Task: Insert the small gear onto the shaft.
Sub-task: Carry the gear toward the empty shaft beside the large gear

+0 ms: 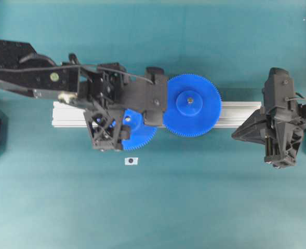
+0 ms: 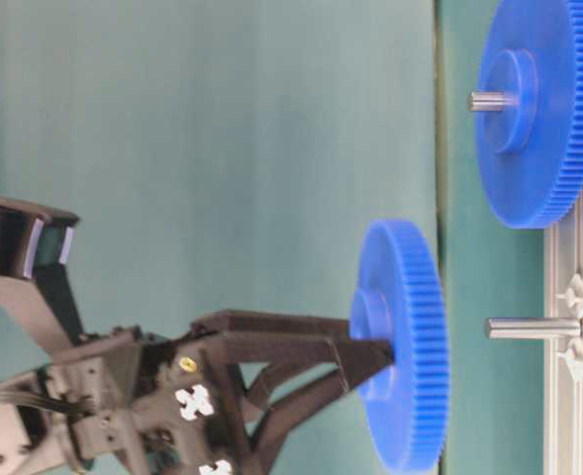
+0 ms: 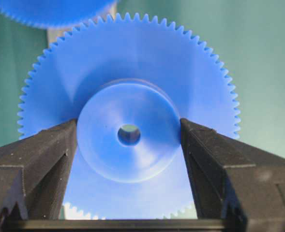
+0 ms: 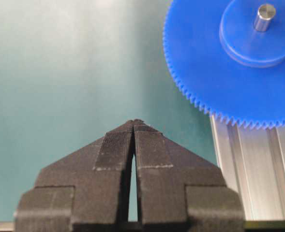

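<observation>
Since the left gripper (image 3: pixel 128 133) pinches the small gear (image 3: pixel 128 116) by its hub, the bore stays clear for the shaft (image 2: pixel 532 328) at 3 o'clock table-level; right gripper (image 4: pixel 133 123) fingers are pressed together.

Small gear (image 1: pixel 141 132) held left of big gear (image 1: pixel 191 105) over the rail (image 1: pixel 236 114); shaft (image 2: pixel 534 328) standing beside it.

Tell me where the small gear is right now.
The small gear is held by its hub in the left gripper, left of centre in the overhead view, over the aluminium rail, beside the larger gear.
</observation>
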Controlling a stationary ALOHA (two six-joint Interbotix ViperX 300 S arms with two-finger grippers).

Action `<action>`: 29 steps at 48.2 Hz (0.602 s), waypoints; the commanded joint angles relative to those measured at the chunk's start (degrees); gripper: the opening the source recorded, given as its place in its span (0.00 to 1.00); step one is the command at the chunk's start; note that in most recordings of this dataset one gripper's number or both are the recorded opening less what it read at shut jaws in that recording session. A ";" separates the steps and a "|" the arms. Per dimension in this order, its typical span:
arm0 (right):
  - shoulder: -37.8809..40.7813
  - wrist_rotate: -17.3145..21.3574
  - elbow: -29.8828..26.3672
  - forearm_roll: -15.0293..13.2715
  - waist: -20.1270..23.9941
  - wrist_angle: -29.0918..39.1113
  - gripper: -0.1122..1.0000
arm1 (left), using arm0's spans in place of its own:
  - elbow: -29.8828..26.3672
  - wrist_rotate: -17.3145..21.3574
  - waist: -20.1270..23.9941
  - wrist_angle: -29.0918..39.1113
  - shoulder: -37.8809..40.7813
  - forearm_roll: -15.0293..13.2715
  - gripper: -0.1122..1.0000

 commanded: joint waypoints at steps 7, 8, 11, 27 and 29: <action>-0.26 0.35 -0.53 0.00 0.18 -0.44 0.14 | 0.97 1.23 1.49 -5.19 -1.14 0.18 0.74; -0.26 0.44 -0.53 0.00 0.18 -0.44 0.14 | 1.23 1.23 1.67 -5.71 -1.14 0.00 0.74; -0.26 0.44 -0.44 0.00 0.18 -0.70 0.14 | 2.02 1.23 2.02 -7.12 -1.05 0.18 0.74; -0.35 0.44 -0.18 0.00 0.18 -1.41 0.14 | 4.31 1.32 3.08 -9.05 -1.05 0.18 0.74; -0.35 0.44 -0.18 0.00 0.18 -1.41 0.14 | 4.39 1.23 3.16 -9.14 -1.05 0.18 0.74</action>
